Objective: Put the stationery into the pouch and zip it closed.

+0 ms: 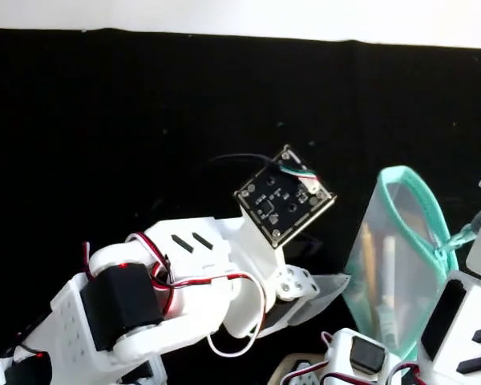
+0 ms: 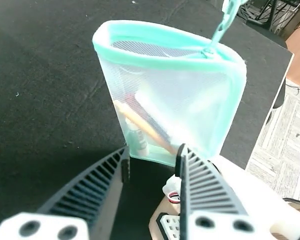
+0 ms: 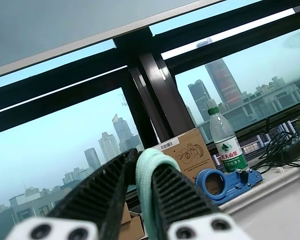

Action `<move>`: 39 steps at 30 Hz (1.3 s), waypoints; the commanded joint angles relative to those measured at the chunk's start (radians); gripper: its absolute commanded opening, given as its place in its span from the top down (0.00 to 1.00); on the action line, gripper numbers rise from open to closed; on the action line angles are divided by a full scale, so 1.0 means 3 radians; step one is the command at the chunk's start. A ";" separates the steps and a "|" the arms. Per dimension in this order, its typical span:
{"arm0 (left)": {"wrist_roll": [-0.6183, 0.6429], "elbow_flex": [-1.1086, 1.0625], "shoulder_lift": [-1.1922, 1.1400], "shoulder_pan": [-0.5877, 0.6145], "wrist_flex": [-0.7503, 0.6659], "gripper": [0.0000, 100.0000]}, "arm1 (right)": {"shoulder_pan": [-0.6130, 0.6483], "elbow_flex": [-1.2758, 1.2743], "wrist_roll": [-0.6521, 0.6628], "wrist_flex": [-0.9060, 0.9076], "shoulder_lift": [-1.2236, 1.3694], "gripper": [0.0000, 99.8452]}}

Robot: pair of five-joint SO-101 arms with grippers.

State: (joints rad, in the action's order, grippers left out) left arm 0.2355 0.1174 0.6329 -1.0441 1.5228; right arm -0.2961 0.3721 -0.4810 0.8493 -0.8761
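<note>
The left gripper (image 2: 153, 154) stands with its ribbed jaws moderately apart. The bottom edge of the mesh pouch (image 2: 180, 100) lies right at its fingertips, and the pictures do not show whether the jaws touch it. To the right, the right gripper (image 3: 146, 162) is clamped tight on the teal zip-pull cord (image 3: 149, 200), which runs taut up from the slider at the pouch's rim.

The pouch stands on end at the right of the table, between the two arms, hung from that cord. Its long axis runs from the bottom edge by the arms' bases up to the mouth. The teal-trimmed mouth is unzipped and gapes in a wide oval, facing up and away from the arms. Whether the bottom rests on the cloth cannot be told. Inside, a wooden pencil (image 2: 140, 124) slants along the pouch's length with a pale stick-shaped item (image 1: 389, 273) just beside it, and both reach down to the bottom edge.

A black cloth (image 1: 144, 120) covers the table, and a white wall (image 1: 224, 12) runs behind it. A pale patterned floor (image 2: 285, 130) shows past the table's edge. The right wrist view looks toward a dark-framed window (image 3: 155, 95) with city towers outside. A cardboard box (image 3: 187, 150), a plastic bottle (image 3: 227, 147) and a blue device (image 3: 225, 180) stand before the window.
</note>
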 commanded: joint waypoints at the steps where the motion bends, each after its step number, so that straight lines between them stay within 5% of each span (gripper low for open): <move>1: -0.0133 -0.0074 0.0018 0.0141 -0.0051 0.84 | -0.0028 0.0079 -0.0026 -0.0028 0.0033 0.99; 5: -0.0435 -0.0468 -0.0038 0.0391 -0.0363 1.00 | -0.0028 0.0084 -0.0026 0.0013 0.0033 0.99; 18: -0.0450 -0.1179 -0.0038 0.0391 -0.0875 0.99 | -0.0018 0.0084 -0.0026 -0.0049 0.0059 0.99; 31: -0.0450 -0.1598 -0.0028 0.0565 -0.1110 0.99 | 0.0228 0.0110 -0.0010 -0.1189 0.0954 0.99; 39: -0.0450 -0.1583 -0.0028 0.1092 -0.1110 0.99 | 0.1220 0.0115 0.1115 -0.1476 0.1307 0.99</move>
State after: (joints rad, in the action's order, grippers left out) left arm 0.1066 -0.3705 0.6176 -0.7587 1.2083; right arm -0.0199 0.3690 -0.2585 0.4718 -0.5125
